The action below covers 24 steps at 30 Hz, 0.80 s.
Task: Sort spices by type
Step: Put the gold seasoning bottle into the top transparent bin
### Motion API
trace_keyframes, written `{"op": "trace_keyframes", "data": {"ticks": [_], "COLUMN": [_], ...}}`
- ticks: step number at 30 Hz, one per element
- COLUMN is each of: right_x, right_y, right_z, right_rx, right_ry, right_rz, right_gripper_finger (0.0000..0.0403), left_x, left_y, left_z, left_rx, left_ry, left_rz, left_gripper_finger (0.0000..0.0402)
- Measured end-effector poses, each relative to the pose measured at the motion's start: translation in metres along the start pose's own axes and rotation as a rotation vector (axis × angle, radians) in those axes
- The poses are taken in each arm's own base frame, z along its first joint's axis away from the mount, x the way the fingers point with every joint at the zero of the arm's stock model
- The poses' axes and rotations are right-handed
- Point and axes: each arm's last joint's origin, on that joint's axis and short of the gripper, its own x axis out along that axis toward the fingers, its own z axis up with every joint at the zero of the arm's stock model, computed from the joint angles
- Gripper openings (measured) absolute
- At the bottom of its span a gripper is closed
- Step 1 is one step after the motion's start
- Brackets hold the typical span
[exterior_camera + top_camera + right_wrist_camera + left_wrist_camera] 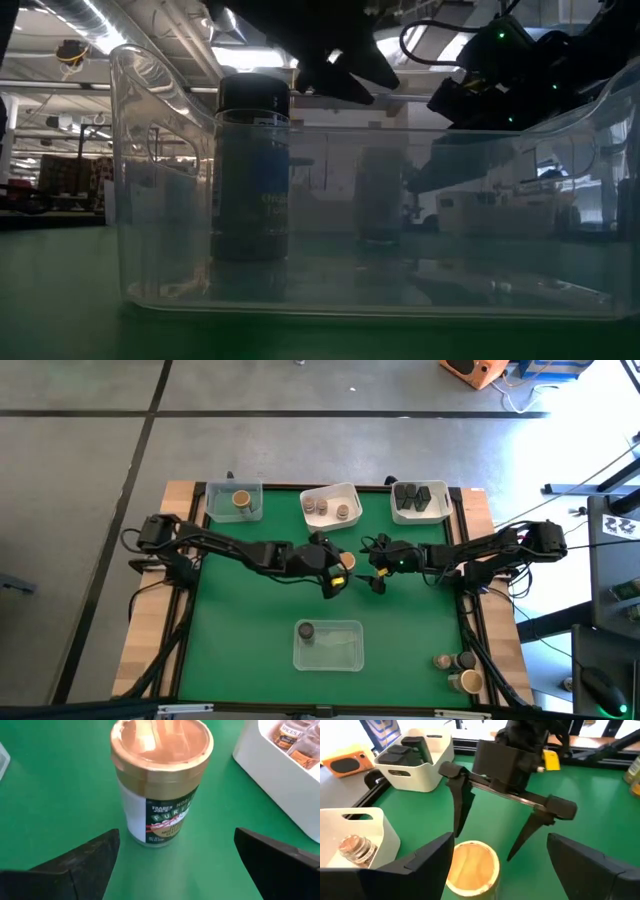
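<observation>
A tan-topped spice jar (347,560) with a white label stands upright on the green mat at mid-table, between the two grippers. My left gripper (336,572) is open and hovers over it. In the left wrist view the jar top (471,866) shows between the fingers, closer to one of them. The jar's sides (159,815) are free of fingers. My right gripper (176,837) is open, coming from the table's right, and the jar stands just ahead of its fingertips. Most of the other jars sit in trays.
Along the far edge are a clear tray (252,510) with a tan-topped jar, a white tray (348,490) with pale grey-pink jars and a white tray (420,515) with dark jars. A near clear tray (345,650) holds a dark-topped jar (252,170). Three jars (455,670) stand at the near right corner.
</observation>
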Motion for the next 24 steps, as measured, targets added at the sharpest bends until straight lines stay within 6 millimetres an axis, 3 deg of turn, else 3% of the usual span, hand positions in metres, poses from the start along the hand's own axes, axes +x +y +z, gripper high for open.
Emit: {"op": "trace_keyframes", "data": {"ticks": [12, 24], "right_x": [0.0, 0.0], "right_y": [0.0, 0.0], "right_z": [0.001, 0.001], "right_rx": [-0.005, -0.006], "right_ry": [-0.008, -0.011], "right_rz": [-0.001, -0.001], "right_gripper_finger": [0.0392, 0.0392], "left_x": [0.043, 0.053], "left_y": [0.015, 0.014], "left_z": [-0.029, -0.035], "left_rx": [-0.037, -0.06], "left_ry": [0.082, 0.072], "left_rz": [0.072, 0.067], "left_gripper_finger": [0.0304, 0.0304]}}
